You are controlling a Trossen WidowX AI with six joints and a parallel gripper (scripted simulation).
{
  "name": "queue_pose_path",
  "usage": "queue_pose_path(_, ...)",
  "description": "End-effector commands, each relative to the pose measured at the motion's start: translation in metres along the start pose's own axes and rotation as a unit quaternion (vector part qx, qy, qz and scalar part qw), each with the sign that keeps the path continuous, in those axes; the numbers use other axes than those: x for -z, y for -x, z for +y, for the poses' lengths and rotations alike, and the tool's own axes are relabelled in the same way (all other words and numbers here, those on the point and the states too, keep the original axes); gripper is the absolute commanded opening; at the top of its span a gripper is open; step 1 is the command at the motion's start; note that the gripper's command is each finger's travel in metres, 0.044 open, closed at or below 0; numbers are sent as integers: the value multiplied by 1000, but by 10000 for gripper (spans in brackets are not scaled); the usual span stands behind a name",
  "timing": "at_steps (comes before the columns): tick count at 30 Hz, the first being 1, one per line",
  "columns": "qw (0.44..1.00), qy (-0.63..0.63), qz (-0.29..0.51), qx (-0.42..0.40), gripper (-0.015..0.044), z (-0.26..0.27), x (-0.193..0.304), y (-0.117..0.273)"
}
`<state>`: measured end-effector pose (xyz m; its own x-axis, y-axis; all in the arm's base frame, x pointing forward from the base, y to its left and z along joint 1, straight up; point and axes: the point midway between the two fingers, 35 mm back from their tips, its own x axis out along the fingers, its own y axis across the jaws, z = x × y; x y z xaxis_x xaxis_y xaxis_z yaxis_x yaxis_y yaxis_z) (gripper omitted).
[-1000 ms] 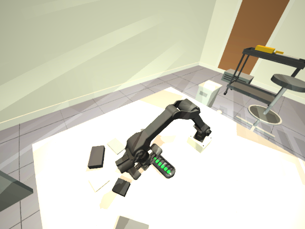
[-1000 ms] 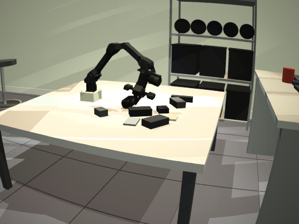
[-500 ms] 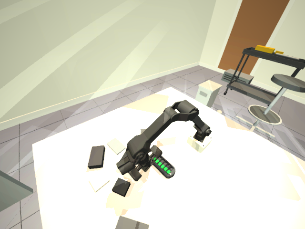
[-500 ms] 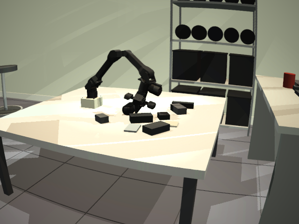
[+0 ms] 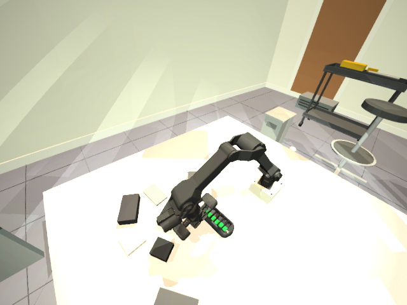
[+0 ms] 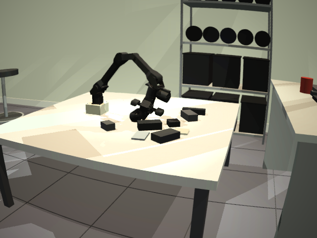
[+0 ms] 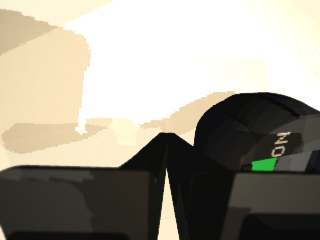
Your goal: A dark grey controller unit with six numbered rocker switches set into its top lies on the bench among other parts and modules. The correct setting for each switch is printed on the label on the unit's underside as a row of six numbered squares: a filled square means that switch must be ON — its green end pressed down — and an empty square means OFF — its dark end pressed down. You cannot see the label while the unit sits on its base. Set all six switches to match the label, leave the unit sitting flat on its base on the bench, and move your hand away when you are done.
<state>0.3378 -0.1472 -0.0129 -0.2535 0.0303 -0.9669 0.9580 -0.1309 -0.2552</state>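
Observation:
The dark grey controller unit [image 5: 219,222] [image 6: 133,116] [image 7: 235,122] sits on the bench with its switches facing up. Several green switch ends show along one side in the top view. The wrist view shows only its rounded end, with the ON mark and one green patch, at the right; the rest is out of frame or behind a finger. The underside label is hidden. My gripper [image 5: 196,224] [image 7: 166,140] is shut and empty, tilted and low beside the unit. Whether the fingers touch the unit I cannot tell.
A dark long box [image 5: 128,208], a black square block [image 5: 161,249] and a pale plate [image 5: 155,194] lie on the bench beyond the gripper. A dark block [image 6: 149,125] and a larger dark box [image 6: 165,135] lie near the unit. A small block [image 6: 107,125] lies apart.

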Motion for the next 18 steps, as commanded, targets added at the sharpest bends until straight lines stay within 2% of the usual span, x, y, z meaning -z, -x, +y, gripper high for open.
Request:
queue_pose_path(1,1000,0,-3,0,0,-2,-1,0)
queue_pose_path(18,1000,0,-3,0,0,-9,-1,-2)
